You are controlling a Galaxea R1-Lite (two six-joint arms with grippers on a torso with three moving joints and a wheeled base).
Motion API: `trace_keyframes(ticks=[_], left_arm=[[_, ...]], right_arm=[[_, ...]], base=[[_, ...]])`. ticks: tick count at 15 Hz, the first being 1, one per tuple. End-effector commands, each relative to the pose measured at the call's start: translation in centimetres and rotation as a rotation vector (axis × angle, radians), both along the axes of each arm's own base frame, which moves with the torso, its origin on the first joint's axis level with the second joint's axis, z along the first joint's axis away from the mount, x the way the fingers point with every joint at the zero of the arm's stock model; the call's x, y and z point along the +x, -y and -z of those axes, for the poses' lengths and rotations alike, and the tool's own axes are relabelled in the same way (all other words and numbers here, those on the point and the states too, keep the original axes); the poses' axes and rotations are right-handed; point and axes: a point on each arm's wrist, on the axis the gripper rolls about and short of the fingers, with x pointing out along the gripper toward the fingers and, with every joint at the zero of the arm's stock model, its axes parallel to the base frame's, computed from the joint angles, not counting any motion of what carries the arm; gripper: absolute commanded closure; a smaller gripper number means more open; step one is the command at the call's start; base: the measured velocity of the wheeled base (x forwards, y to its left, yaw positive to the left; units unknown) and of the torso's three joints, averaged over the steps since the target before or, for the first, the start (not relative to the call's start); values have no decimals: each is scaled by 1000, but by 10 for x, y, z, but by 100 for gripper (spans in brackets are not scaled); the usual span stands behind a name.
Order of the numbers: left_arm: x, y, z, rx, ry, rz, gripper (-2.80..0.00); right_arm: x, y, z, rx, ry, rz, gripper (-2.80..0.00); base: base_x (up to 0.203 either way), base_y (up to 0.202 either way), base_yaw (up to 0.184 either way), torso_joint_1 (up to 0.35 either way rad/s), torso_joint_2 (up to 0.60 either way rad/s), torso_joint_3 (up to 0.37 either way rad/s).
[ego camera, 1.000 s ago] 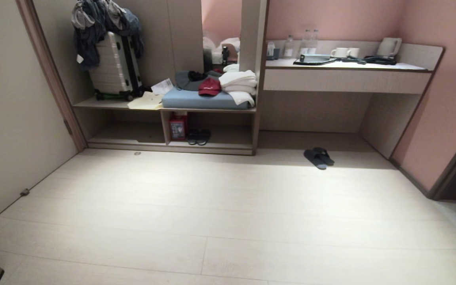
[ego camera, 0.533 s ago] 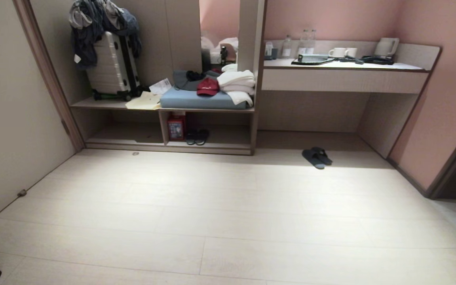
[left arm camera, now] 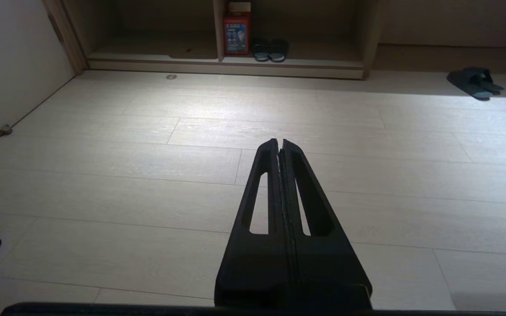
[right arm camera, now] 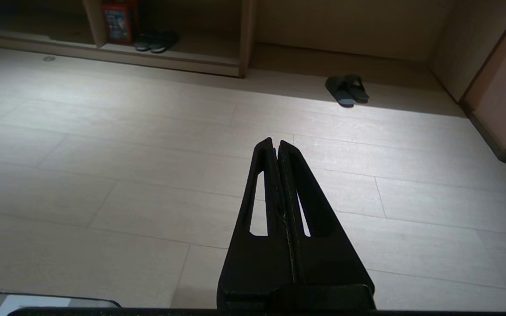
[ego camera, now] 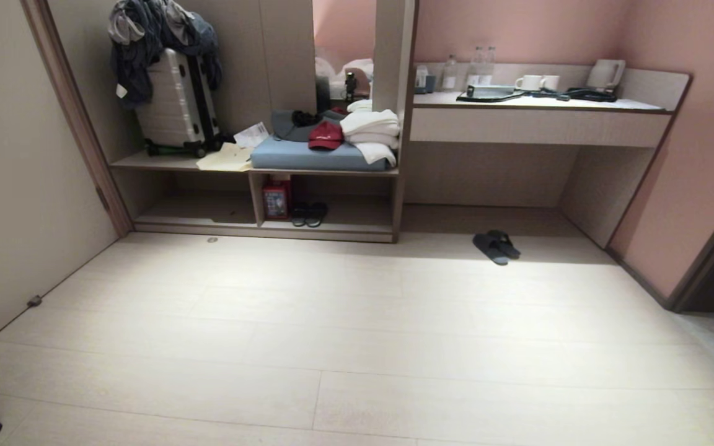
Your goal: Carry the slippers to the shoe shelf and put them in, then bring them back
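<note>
the slippers [ego camera: 497,246] lie on the floor [ego camera: 357,322] right of the shoe shelf [ego camera: 326,226], untouched. left gripper [left arm camera: 280,142] and right gripper [right arm camera: 275,142] are both closed, empty; everything remains.

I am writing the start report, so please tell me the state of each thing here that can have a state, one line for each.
slippers: lying as a pair on the floor, outside the shelf, not held.
shoe shelf: open; black pair and red box inside.
left gripper: shut, empty, above bare floor.
right gripper: shut, empty, above bare floor.
suitcase: upright, clothes draped over it.
</note>
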Motion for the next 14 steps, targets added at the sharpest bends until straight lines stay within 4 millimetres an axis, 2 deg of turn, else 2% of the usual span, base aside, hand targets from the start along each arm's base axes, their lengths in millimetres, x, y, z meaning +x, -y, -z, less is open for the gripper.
trace_keyframes(ticks=[1,14], left_arm=[[0,0,0,0,0,0,0],[0,0,0,0,-2,-2,0]], right_arm=[[0,0,0,-2,-3,0,0],[0,0,0,-7,-2,7,0]], base=[[0,0,0,0,0,0],[0,0,0,0,0,0]])
